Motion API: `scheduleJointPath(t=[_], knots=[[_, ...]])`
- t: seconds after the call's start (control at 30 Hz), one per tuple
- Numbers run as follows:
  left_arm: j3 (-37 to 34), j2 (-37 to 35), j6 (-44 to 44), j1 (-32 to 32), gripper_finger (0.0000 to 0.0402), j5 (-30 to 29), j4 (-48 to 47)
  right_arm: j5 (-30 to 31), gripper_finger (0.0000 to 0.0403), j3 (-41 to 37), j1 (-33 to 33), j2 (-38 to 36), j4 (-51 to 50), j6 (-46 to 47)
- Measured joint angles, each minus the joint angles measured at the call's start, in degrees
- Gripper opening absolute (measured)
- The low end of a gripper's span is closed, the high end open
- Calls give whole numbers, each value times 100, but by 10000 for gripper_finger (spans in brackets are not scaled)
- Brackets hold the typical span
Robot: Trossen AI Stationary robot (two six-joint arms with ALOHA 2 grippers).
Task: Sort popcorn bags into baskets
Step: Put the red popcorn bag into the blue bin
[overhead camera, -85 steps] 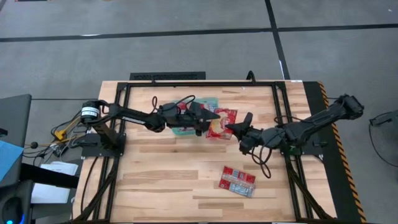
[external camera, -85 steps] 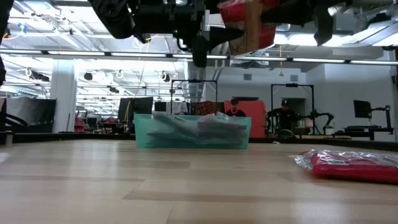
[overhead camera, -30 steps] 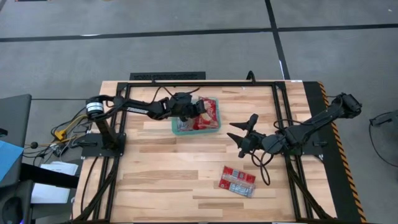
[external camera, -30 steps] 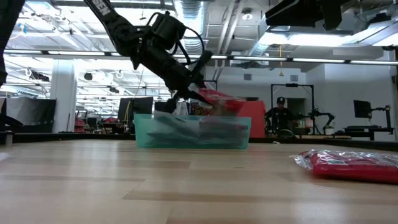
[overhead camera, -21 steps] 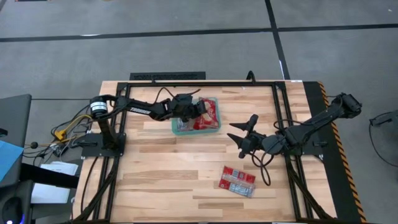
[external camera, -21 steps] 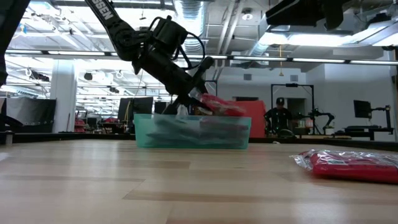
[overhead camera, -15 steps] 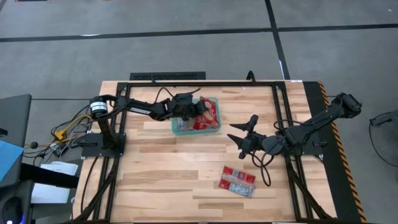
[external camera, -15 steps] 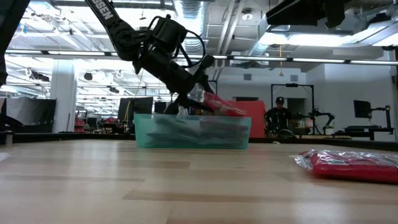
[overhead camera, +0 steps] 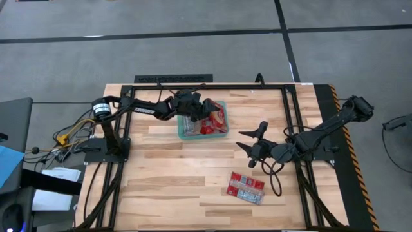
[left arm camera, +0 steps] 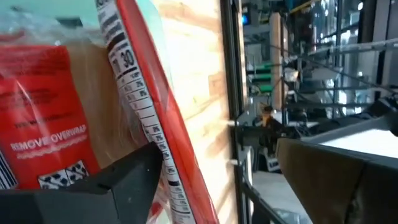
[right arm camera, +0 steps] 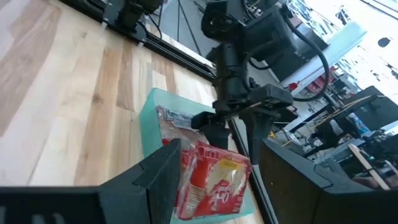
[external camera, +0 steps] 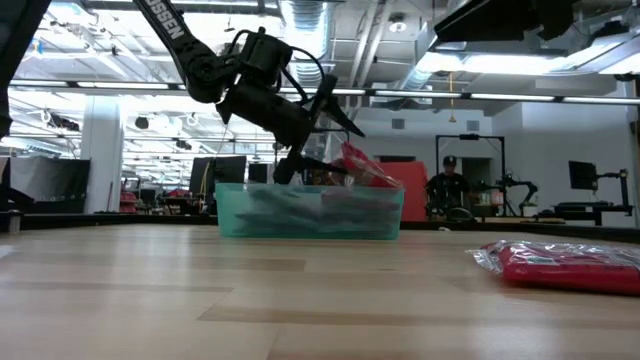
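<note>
The teal basket [overhead camera: 181, 132] stands at the table's far middle and holds several red popcorn bags. One red bag [external camera: 365, 168] leans tilted on that pile, its upper edge above the rim. My left gripper [external camera: 322, 140] hangs open just above the basket, with that bag's upper edge [left arm camera: 140, 93] standing between its fingers. Another popcorn bag [overhead camera: 245, 187] lies flat on the table toward the near right. My right gripper [overhead camera: 251, 143] hovers open over the table's middle right with nothing between its fingers.
Black frame rails [overhead camera: 174, 79] run along the table's far edge and both sides. Bare wood lies between the basket and the loose bag [external camera: 565, 265]. Beyond the table, a person [external camera: 450, 185] stands in the room.
My left gripper has come down to just above the basket, opened and let go of the red bag. The bag has dropped onto the pile in the basket and now leans tilted there, its upper edge above the rim.
</note>
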Motion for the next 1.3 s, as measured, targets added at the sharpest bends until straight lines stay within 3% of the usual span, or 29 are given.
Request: scheduleJointPath(t=[0.27,0.47,0.53,0.7,0.87,1.1,1.3], knots=[[-2,-508,327,159,304,258,-845,92,235,0,213,0,-43,432],[2,-1383,1008,166,304,19,-2225,25,235,2,322,-2,-656,1337],[2,-1614,1105,91,304,-56,-2659,-288,235,4,372,-67,-1222,2112],[2,-1859,1215,-409,304,-293,-3164,-2083,235,9,349,-102,-2436,4558],[-2,-1830,1305,-988,304,-451,-3327,-3183,235,-67,710,293,-3182,5800],[-6,-1817,1331,-1581,304,-706,-3344,-3327,235,-122,1655,1147,-2970,7247],[-4,-1817,1467,-1902,304,-1071,-3343,-3369,235,-122,1803,1852,-2606,7742]])
